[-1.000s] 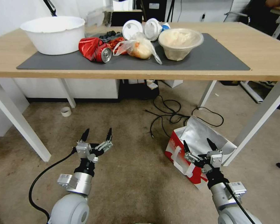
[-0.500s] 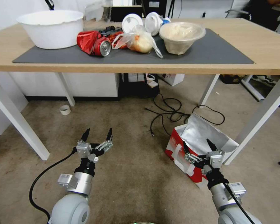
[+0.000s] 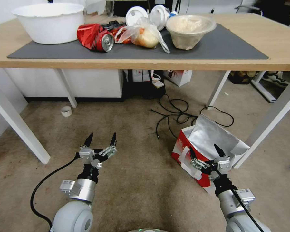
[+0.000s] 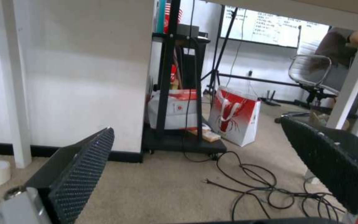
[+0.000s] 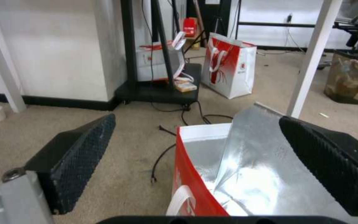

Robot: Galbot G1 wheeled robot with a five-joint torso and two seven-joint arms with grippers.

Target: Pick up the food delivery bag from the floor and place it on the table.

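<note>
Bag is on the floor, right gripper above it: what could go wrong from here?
1. The open right gripper hangs over the food delivery bag's flimsy foil mouth; closing there may crumple it rather than catch a handle.
2. The table edge and leg crowd the lift path.

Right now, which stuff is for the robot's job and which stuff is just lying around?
For the job:
food delivery bag, open on the floor
table
right gripper, open, over the bag
left gripper, open, above bare floor

Just lying about:
crushed red can
white bowl
black cables
tape roll
</note>
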